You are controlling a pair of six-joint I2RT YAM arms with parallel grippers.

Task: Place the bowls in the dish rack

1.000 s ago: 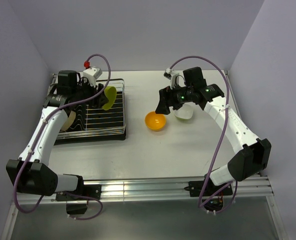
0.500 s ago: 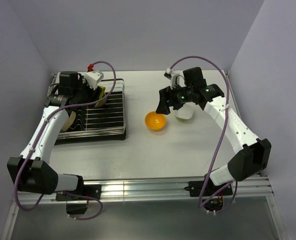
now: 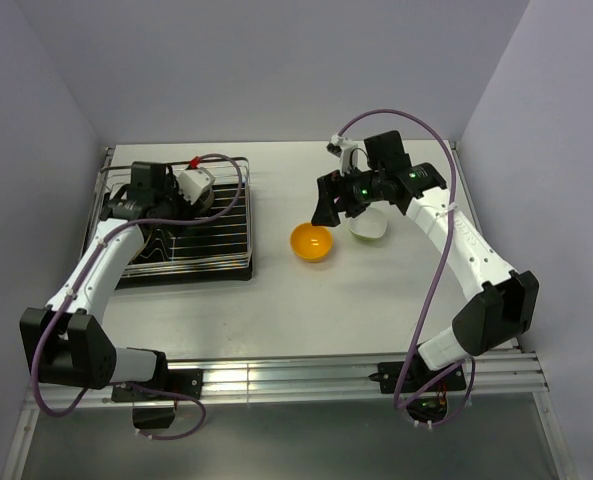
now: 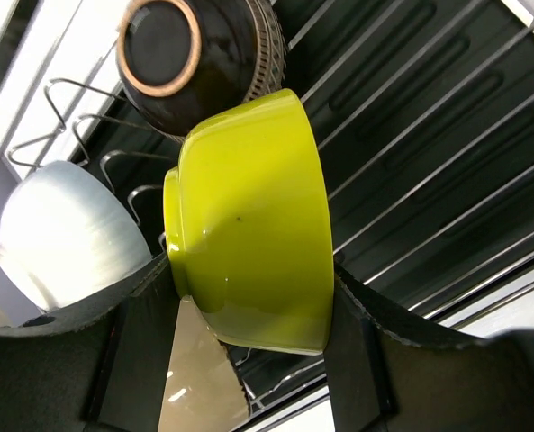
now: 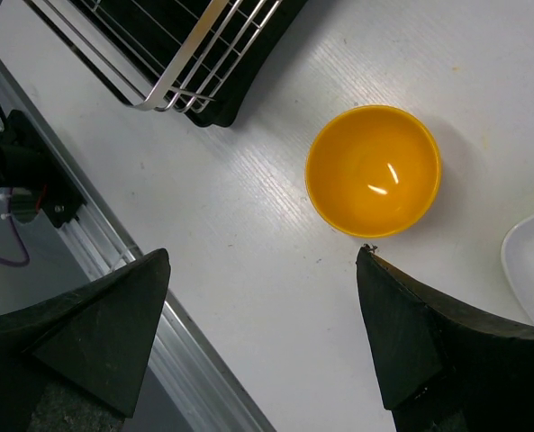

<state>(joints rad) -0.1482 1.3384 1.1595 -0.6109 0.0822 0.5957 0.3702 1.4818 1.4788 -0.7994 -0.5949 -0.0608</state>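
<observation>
The lime bowl stands on edge, and my left gripper is shut on it, one finger against its base and one against its rim. It hangs low over the dish rack next to a black bowl and a white bowl standing in the tines. In the top view the left gripper covers the lime bowl. The orange bowl sits upright on the table. My right gripper hovers open high above it. Another white bowl sits right of the orange bowl, under the right arm.
The rack's near right corner shows in the right wrist view. An aluminium rail runs along the table's front edge. Walls close in the back and both sides.
My left gripper has carried the lime bowl left and down into the rack, towards the black and white bowls. The right gripper has stayed above the orange bowl.
</observation>
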